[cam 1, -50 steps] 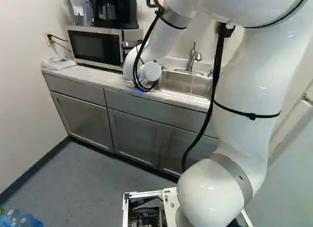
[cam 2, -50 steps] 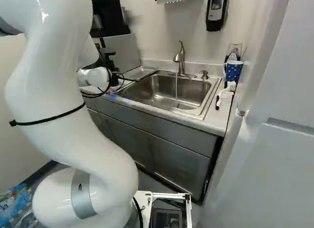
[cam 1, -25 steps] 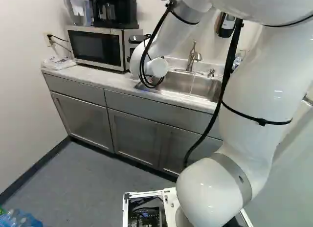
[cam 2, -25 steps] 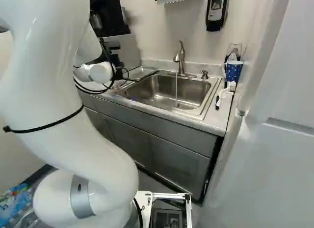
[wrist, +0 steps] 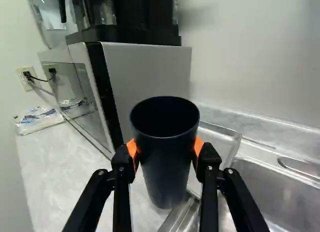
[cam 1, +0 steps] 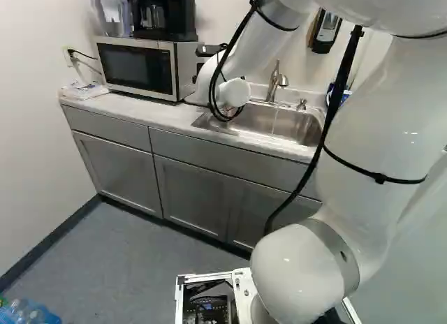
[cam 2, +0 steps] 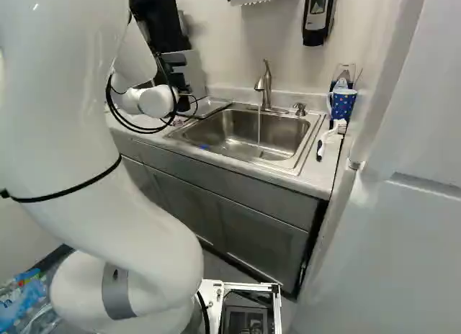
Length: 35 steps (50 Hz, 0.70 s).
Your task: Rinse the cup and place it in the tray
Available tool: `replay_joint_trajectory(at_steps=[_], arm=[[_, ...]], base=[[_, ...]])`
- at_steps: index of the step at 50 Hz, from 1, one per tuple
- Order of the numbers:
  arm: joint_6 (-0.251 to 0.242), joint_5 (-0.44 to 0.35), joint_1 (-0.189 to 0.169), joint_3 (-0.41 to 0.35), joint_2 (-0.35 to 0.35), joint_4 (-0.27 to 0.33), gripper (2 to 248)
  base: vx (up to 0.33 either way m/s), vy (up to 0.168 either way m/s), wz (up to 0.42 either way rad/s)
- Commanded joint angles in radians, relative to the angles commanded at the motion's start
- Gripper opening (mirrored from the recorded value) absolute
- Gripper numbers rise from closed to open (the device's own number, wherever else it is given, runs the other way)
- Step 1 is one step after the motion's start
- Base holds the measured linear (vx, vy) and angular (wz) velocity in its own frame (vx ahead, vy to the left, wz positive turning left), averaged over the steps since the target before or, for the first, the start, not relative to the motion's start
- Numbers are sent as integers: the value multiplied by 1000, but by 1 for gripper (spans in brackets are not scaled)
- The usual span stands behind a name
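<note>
I can see the gripper (cam 2: 184, 102) grasping the dark cup (wrist: 166, 164), an orange pad (wrist: 132, 148) pressed to either side, its open mouth showing. It's by the microwave (cam 1: 136, 67) and the tray (wrist: 222, 137), while water runs from the faucet (cam 2: 266, 86) into the sink (cam 2: 241, 136) just beside.

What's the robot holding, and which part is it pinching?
A dark cup. The gripper pinches it from both sides, a little below the rim.
</note>
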<state>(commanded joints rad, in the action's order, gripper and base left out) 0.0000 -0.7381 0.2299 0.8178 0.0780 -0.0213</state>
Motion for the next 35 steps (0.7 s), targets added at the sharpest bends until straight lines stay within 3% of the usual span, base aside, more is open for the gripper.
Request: replay_joint_trajectory(at_steps=[35], arm=[[0, 3, -101, -22, -21, 0, 124]], base=[[0, 0, 0]])
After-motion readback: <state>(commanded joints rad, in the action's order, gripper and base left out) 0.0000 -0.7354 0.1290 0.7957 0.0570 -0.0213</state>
